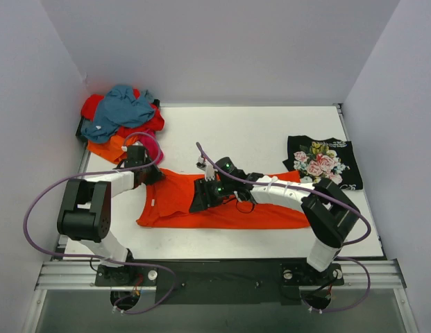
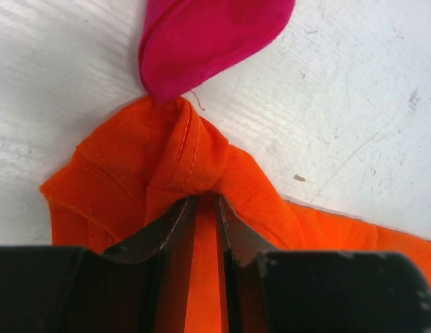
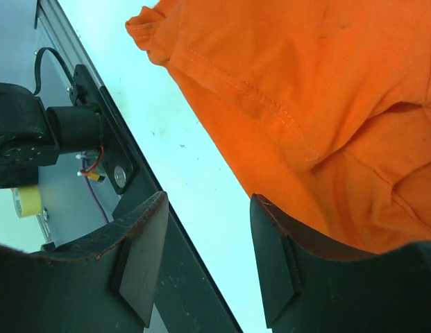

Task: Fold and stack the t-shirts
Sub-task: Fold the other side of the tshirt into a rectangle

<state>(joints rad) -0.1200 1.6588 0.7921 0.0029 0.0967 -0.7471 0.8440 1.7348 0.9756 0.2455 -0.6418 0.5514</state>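
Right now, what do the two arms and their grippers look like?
The left arm and right arm have black joints and white links. A purple cable loops from each base along the arm. Green lights glow near the right wrist. The left gripper and right gripper have flat black fingers with tapered tips.

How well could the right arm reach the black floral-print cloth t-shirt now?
Probably yes: the black floral-print cloth t-shirt lies flat and uncovered on the right, and the right end effector is open and empty.
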